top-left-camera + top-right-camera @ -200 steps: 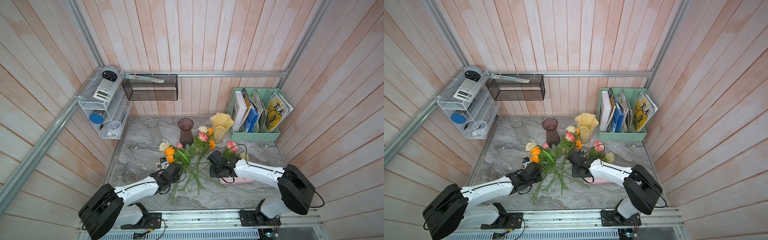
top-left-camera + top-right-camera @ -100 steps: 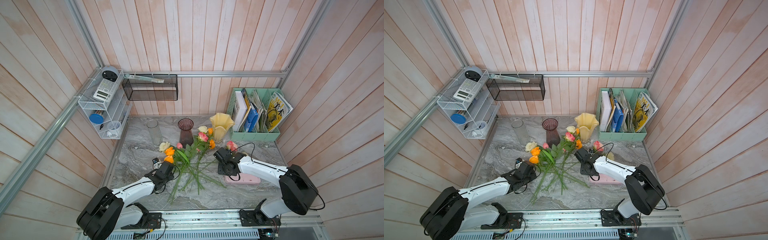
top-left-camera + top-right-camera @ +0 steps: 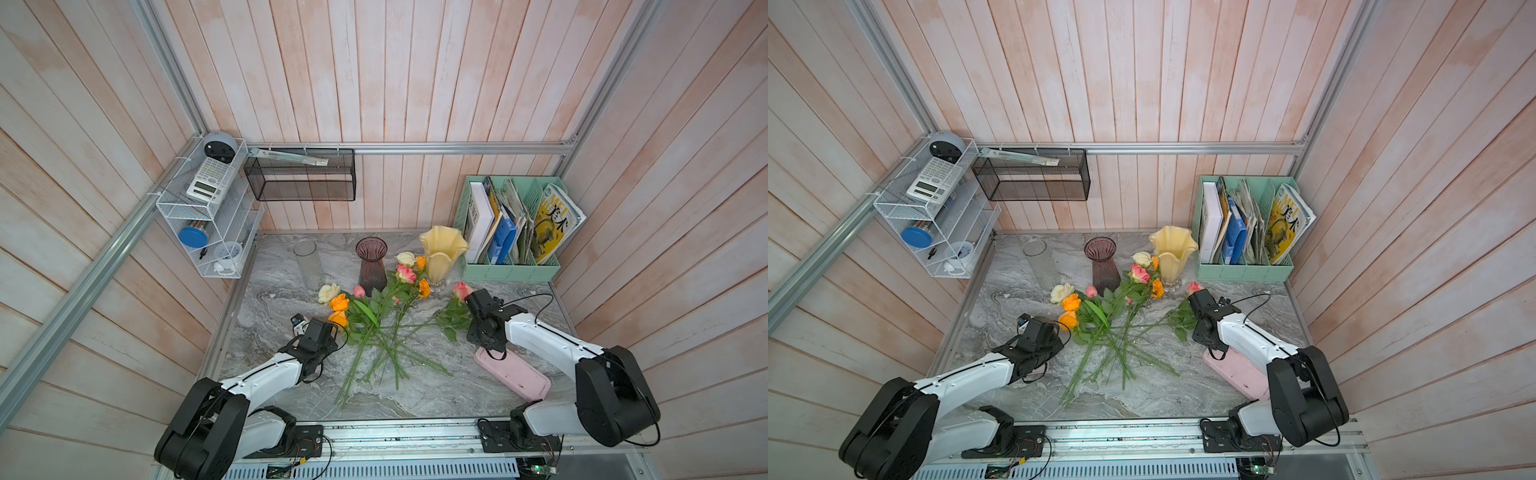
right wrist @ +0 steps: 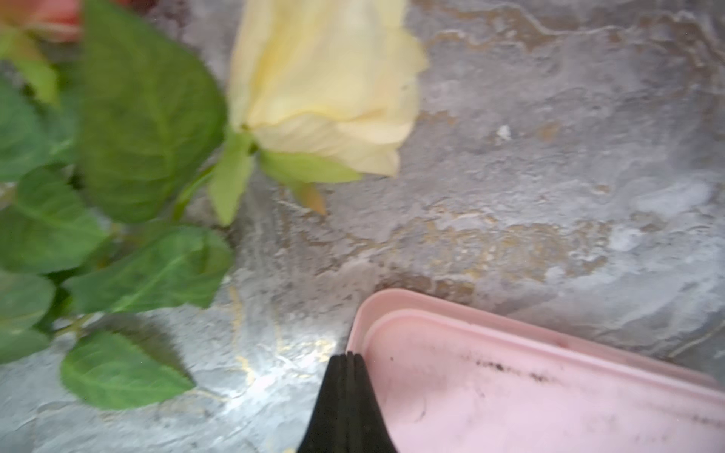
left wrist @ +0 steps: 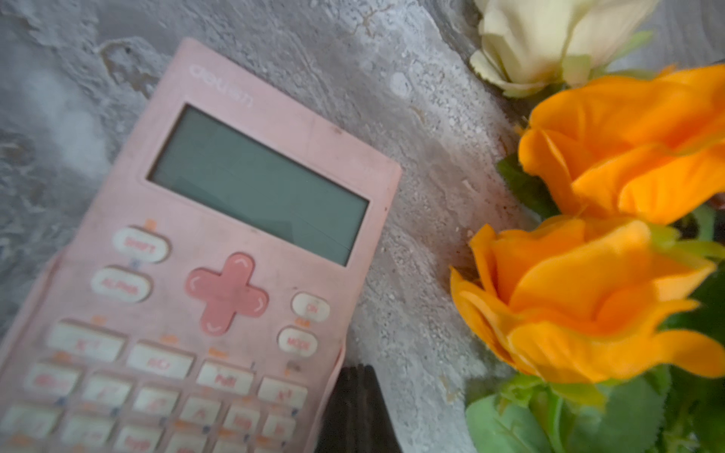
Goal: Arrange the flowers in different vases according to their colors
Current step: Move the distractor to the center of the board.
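My left gripper [image 5: 355, 408] is pressed together on nothing. In the left wrist view its black tip sits at the edge of a pink plastic pocket calculator [image 5: 235, 255] lying flat on the grey marbled tabletop [image 5: 412, 157]. Two orange rose heads [image 5: 580, 306] and a cream rose head [image 5: 549, 35] lie just beside it. In the top views my left arm covers that calculator.

My right gripper [image 4: 345, 404] is clamped on the rim at the corner of a shallow pink plastic oblong tray [image 4: 549, 392]. The tray's floor carries only dark smudges. Near it the right wrist view shows a pale yellow-cream rose [image 4: 321, 90] with green leaves, which my right arm hides in both top views.

Both top views show what the wrist cameras miss. The flowers [image 3: 382, 320] lie fanned on the tabletop between my arms, stems crossing, none in a vase yet. A pink rose head [image 3: 461, 289] lies just beside my right wrist. Behind them, upright in a row, stand a clear glass cylinder vase [image 3: 308, 264], a dark purple ribbed vase [image 3: 371, 266] and a pale yellow ruffled-rim vase [image 3: 442, 253].

Next to the yellow one, a mint-green file holder [image 3: 511, 272] is packed with books, notebooks and magazines. On the wall, a white wire shelf [image 3: 183, 212] holds a white calculator [image 3: 209, 183], a blue-lidded jar [image 3: 193, 237] and a small clock [image 3: 230, 251]. A black mesh basket [image 3: 299, 187] bears a long clear packet [image 3: 286, 157] across its rim.
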Tool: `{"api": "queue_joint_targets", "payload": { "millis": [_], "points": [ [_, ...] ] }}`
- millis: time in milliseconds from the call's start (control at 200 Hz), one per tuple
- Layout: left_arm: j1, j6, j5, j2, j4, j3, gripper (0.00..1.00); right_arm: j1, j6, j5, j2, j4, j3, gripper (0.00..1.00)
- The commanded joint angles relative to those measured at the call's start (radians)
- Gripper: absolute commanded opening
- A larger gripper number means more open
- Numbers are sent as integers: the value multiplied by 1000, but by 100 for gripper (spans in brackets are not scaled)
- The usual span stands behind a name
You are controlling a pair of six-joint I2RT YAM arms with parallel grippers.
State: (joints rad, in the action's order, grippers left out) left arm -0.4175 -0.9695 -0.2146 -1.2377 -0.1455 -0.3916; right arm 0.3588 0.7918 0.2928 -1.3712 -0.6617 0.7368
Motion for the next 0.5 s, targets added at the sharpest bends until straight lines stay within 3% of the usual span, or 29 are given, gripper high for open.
{"api": "queue_joint_targets", "payload": {
  "millis": [0,255,420,495],
  "points": [
    [12,0,-15,-44,-53,9,0,-63,-48,51,36,-101,-30,0],
    [12,-21,-62,-79,-45,-22,0,-97,-144,-26,168,-47,-6,0],
    [11,13,-106,48,-108,-43,0,-31,-178,-72,227,-20,24,0],
    [1,20,-75,151,-113,-33,15,51,-186,-84,260,8,27,5]
  ]
}}
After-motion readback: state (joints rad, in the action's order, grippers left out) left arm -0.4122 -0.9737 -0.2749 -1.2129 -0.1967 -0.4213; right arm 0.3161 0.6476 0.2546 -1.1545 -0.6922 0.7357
